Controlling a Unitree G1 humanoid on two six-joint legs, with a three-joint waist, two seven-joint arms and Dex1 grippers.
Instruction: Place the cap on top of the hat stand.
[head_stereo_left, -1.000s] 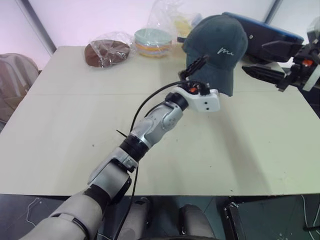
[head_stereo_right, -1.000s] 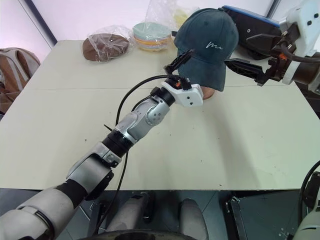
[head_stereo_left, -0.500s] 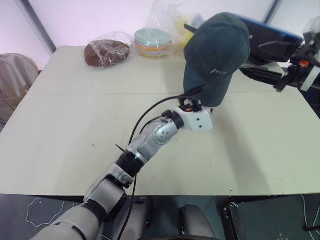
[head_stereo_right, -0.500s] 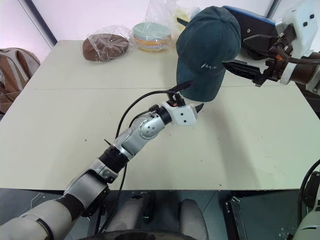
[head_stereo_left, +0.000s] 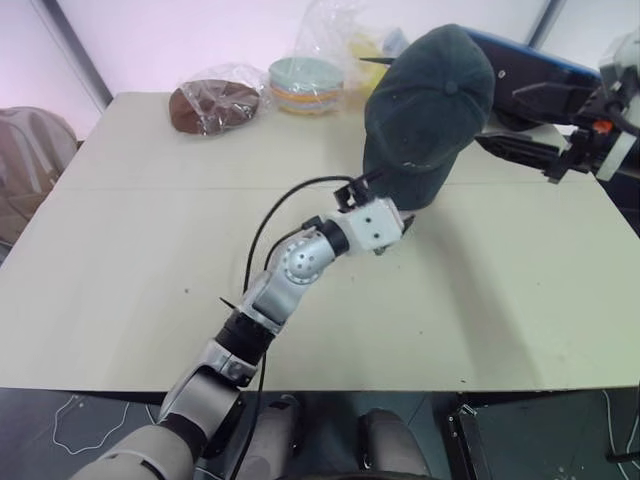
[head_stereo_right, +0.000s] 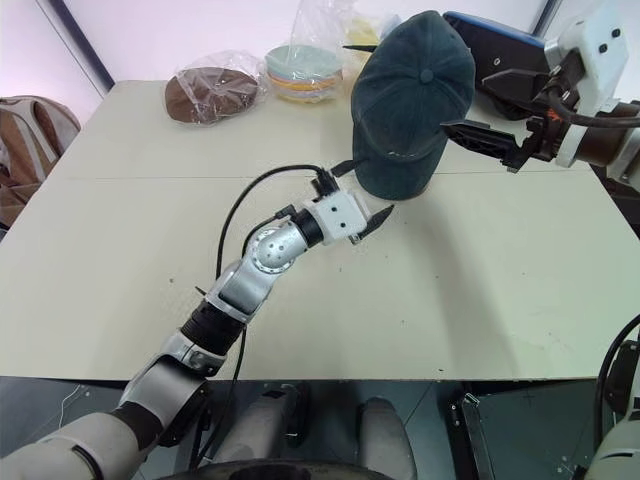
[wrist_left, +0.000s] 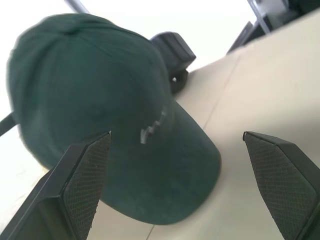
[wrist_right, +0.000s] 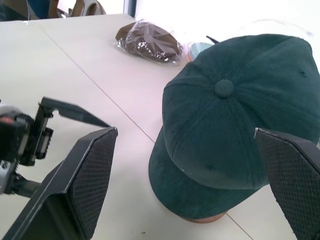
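Observation:
The dark denim cap (head_stereo_right: 410, 95) hangs tilted over the hat stand, button facing up and brim pointing down at the table. Of the hat stand I see just a brown sliver of base (wrist_right: 200, 218) under the cap's rim. My left gripper (head_stereo_right: 362, 192) is open just in front of the brim, holding nothing; in its wrist view the cap (wrist_left: 110, 120) lies beyond the spread fingers (wrist_left: 82, 185). At the cap's right side, level with the crown, my right gripper (head_stereo_right: 492, 108) is open and clear of the fabric.
At the table's back are a brown plastic-wrapped round item (head_stereo_left: 213, 105) and a bagged stack of plates (head_stereo_left: 305, 85). A dark blue case (head_stereo_left: 540, 70) sits behind the cap at the right. A chair with a bag (head_stereo_left: 30, 160) stands off the table's left edge.
The cap has tipped forward on the stand, its embroidered front swinging down and its button coming into view. My left gripper rolled and drew back and down from the cap. The right gripper stayed put.

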